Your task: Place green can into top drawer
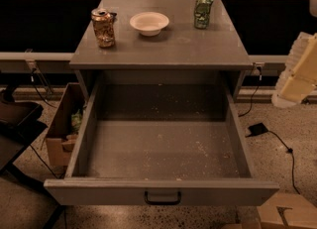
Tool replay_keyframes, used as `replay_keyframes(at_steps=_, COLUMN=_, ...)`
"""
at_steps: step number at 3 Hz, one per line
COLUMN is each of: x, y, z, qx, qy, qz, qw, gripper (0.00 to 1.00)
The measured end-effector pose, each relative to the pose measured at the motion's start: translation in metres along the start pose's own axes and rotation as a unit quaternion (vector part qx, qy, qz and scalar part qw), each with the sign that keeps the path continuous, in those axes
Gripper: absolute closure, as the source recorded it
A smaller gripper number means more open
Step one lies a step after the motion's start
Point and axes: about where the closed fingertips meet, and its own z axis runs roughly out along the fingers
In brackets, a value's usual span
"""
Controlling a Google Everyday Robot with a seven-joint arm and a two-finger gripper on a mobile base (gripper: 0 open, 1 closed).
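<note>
The green can [203,10] stands upright on the back right of the grey cabinet top [163,49], green and white with a silver top. The top drawer [161,191] is pulled fully open below it. Its speckled grey floor [158,146] is bare and a dark handle [162,198] sits on its front panel. My gripper [297,77] shows as pale arm parts at the right edge of the view. It is off to the right of the cabinet, apart from the can and holding nothing that I can see.
An orange-gold can [103,27] stands on the left of the cabinet top and a white bowl [149,23] in the middle. A cardboard box [64,131] sits on the floor left of the drawer. Cables [277,139] lie on the floor at right. A dark chair base [17,124] is at far left.
</note>
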Motion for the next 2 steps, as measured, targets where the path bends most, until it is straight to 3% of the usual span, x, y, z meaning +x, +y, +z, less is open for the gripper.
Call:
replay_keyframes(at_steps=1, x=0.000, y=0.000, z=0.001, qx=0.002, qy=-0.002, qz=0.003, qw=1.0000, gripper=0.00)
replay_keyframes(at_steps=2, x=0.006, y=-0.002, z=0.015, qx=0.028, qy=-0.028, qz=0.045, qw=0.9982, gripper=0.00)
